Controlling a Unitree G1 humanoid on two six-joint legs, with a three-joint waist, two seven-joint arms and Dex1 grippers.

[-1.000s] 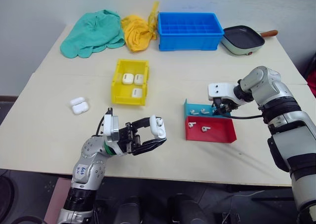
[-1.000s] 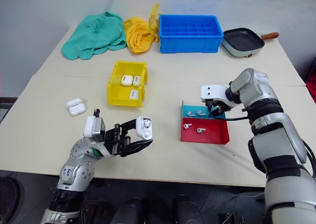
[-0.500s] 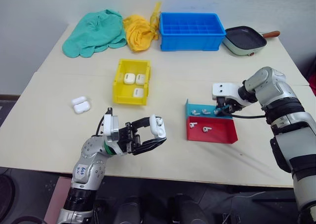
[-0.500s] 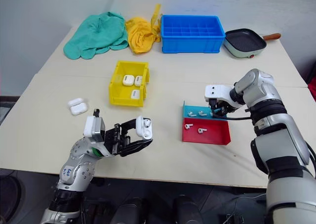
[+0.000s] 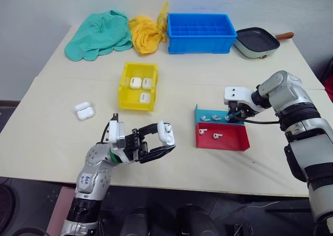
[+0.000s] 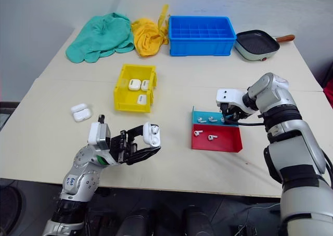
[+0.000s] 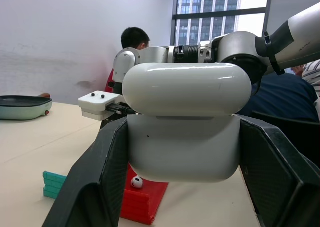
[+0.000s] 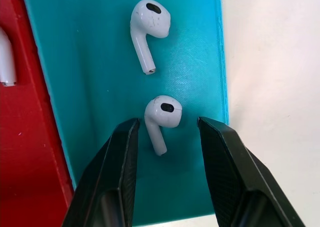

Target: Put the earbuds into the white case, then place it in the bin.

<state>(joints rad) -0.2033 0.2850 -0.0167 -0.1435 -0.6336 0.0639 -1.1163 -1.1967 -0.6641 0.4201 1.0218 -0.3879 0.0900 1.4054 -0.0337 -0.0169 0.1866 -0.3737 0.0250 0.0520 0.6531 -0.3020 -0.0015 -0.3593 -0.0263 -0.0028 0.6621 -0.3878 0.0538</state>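
My left gripper [image 5: 165, 138] is shut on the white case [image 5: 166, 133], holding it above the table near the front edge. In the left wrist view the case [image 7: 185, 122] sits between both fingers with its lid raised. My right gripper [image 5: 235, 116] points down into the teal tray [image 5: 198, 113]. Its open fingers [image 8: 115, 172] stand either side of one earbud [image 8: 159, 118] without touching it. A second earbud [image 8: 148, 24] lies further along the tray. More earbuds lie in the red tray [image 5: 234, 141]. The yellow bin [image 5: 126, 93] stands left of the trays and holds three white cases.
Another white case [image 5: 83, 111] lies open on the table at the left. At the back are a green cloth [image 5: 99, 34], a yellow cloth [image 5: 145, 33], a blue crate [image 5: 200, 33] and a pan [image 5: 256, 41]. A person [image 7: 134, 39] sits in the background.
My right gripper has shifted slightly over the teal tray. The left gripper and its case have not moved.
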